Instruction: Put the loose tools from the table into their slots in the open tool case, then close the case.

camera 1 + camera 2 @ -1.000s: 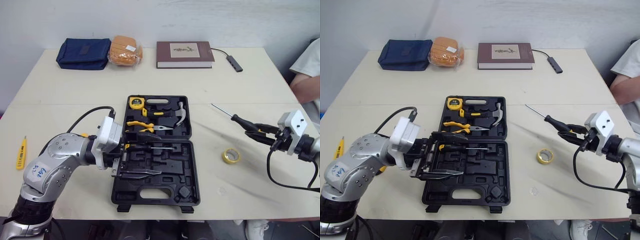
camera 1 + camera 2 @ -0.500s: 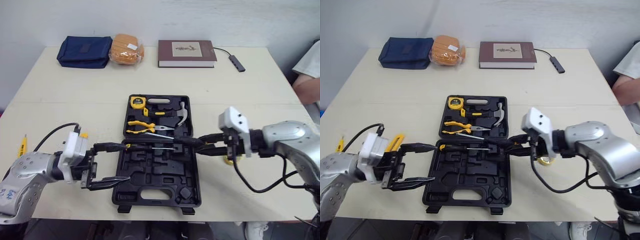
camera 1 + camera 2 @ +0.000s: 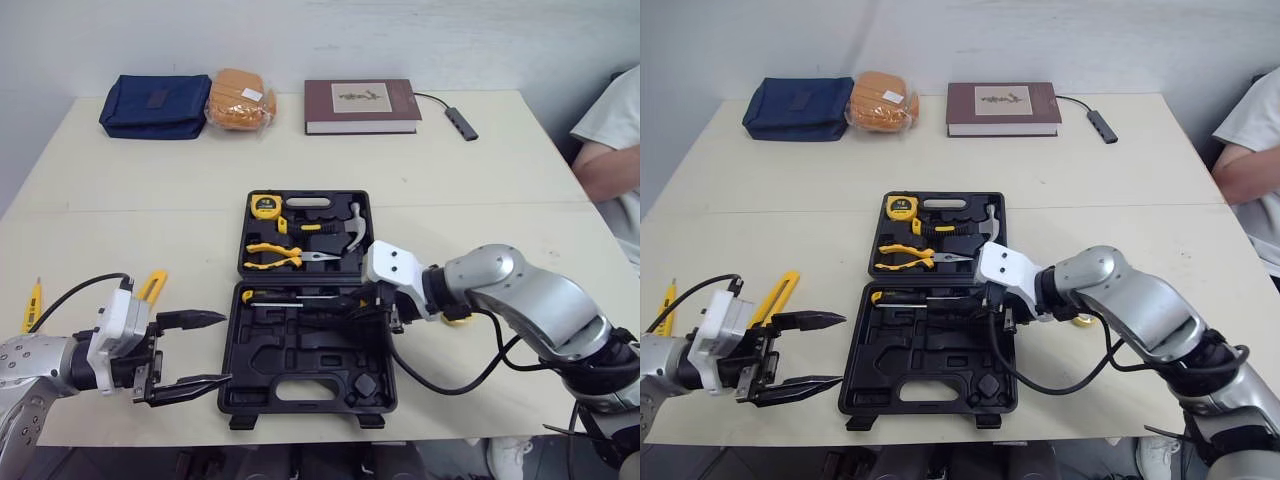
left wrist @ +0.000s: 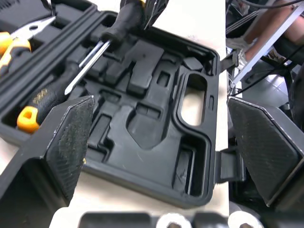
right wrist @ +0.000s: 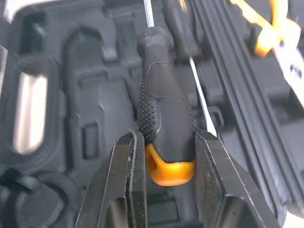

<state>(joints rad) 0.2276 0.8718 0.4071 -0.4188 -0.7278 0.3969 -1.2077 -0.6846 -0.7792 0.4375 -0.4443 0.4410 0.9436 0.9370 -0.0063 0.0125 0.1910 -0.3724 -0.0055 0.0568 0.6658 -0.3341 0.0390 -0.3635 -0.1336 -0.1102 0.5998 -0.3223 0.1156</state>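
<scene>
The open black tool case lies mid-table; its far half holds a tape measure, pliers and a hammer. My right gripper is shut on a black screwdriver with a yellow butt, held low over the near half's far right part, shaft pointing left. A second screwdriver lies in a slot beside it. My left gripper stands open and holds nothing, just left of the case. A yellow utility knife and a yellow test pen lie at the left; a yellow tape roll peeks from behind my right arm.
Along the far edge lie a navy pouch, an orange packet, a brown book and a cabled adapter. A person's arm reaches in at the right edge.
My right arm swung in from the right, carrying the screwdriver over the case's near half. My left gripper drew back to the left, out of the case, still open.
</scene>
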